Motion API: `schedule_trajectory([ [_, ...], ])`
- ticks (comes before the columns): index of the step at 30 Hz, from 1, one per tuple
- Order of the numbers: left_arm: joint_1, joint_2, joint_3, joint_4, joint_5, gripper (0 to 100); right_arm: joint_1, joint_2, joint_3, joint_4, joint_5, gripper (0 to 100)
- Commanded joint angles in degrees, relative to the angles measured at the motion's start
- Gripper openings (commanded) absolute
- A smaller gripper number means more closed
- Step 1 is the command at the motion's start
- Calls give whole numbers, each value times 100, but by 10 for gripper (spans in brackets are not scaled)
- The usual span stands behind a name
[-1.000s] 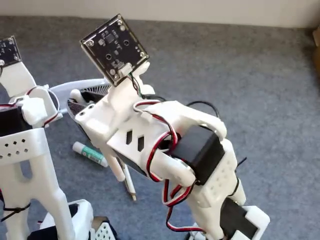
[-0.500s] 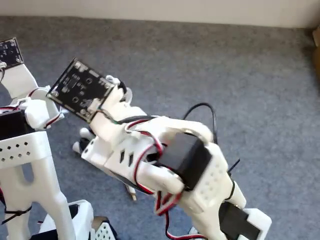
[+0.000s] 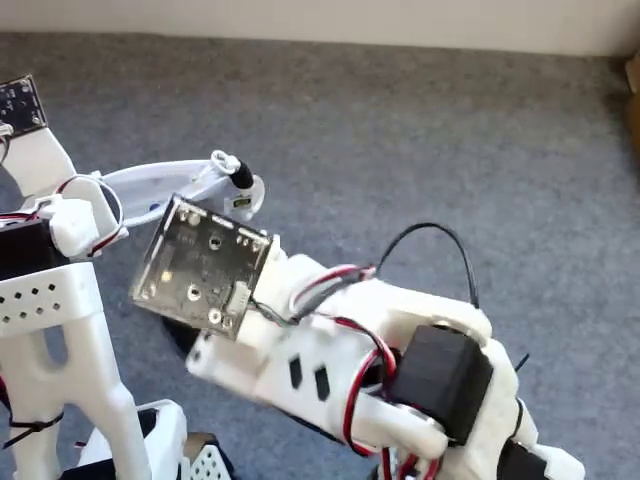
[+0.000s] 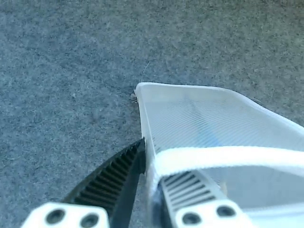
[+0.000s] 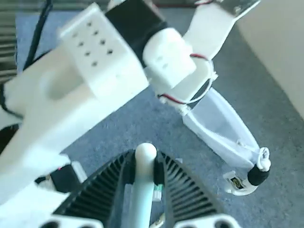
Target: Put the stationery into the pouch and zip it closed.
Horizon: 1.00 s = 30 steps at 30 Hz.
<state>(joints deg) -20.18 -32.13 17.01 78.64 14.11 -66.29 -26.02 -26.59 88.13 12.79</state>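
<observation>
I have two white plastic arms over a grey, short-pile carpet [image 3: 450, 120]. There is one pouch [image 4: 204, 123] of see-through white mesh with a solid white band along its rim. The left gripper [image 4: 149, 164] is clamped on that rim. One jaw is black and ribbed, the other too, seen through the mesh, and the band is pinched between them. The mesh body stretches away past the tips and slants down towards the carpet.

In the high view the left arm [image 3: 60, 300] stands upright, while the right arm [image 3: 400, 370] is bent low and reaches towards the pouch. From above, the pouch is a long curved pocket with one dark bead-shaped zip pull [image 3: 238, 173] at its far end.

The right gripper [image 5: 145, 156] has two black ribbed jaws closed on one smooth white tube [image 5: 142, 190]. The tube's rounded end pokes just past the tips. Beyond those tips, well ahead, the pouch mouth gapes open.
</observation>
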Motion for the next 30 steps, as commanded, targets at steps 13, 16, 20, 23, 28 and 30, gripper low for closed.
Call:
schedule_trajectory([
  [13,145,66,40,-62,62,28,910,-1947,3960,-6281,-1116,4],
  [16,145,66,40,-62,62,28,927,-2229,4796,-7495,-1116,4],
  [20,145,66,40,-62,62,28,910,-2290,5288,-8479,-1116,4],
  [23,145,66,40,-62,62,28,901,-2273,5429,-9446,-1116,4],
  [28,145,66,136,-79,62,28,927,-1991,6018,-10888,-1116,4],
  [30,145,66,171,-88,62,28,927,-1763,6114,-11204,-1116,4],
])
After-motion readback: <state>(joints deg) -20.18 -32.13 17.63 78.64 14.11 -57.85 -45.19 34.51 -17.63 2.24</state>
